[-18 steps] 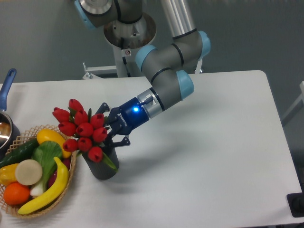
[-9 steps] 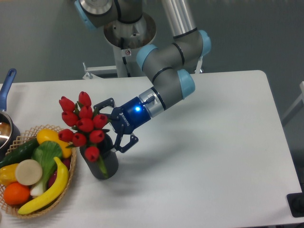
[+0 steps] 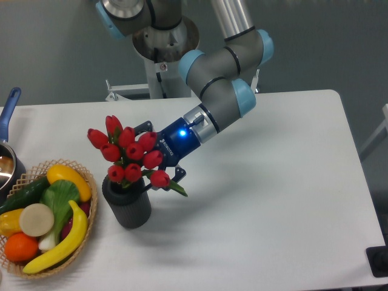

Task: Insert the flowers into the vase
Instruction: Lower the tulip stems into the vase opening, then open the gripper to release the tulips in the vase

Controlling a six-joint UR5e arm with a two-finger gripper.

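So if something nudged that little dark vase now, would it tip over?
Probably fairly easily. The vase is small and narrow, while the flowers spread wider than its rim and lean right, making it top-heavy. Its flat base on the table should keep it from rolling, and it might slide first.

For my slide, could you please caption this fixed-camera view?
Red tulips standing in the dark ribbed vase, gripper open just behind them.

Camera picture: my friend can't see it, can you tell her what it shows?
A bunch of red tulips stands in a small dark vase on a white table, with the robot arm's blue pincer right behind the blooms. A wicker basket of fruit and vegetables sits to the vase's left.
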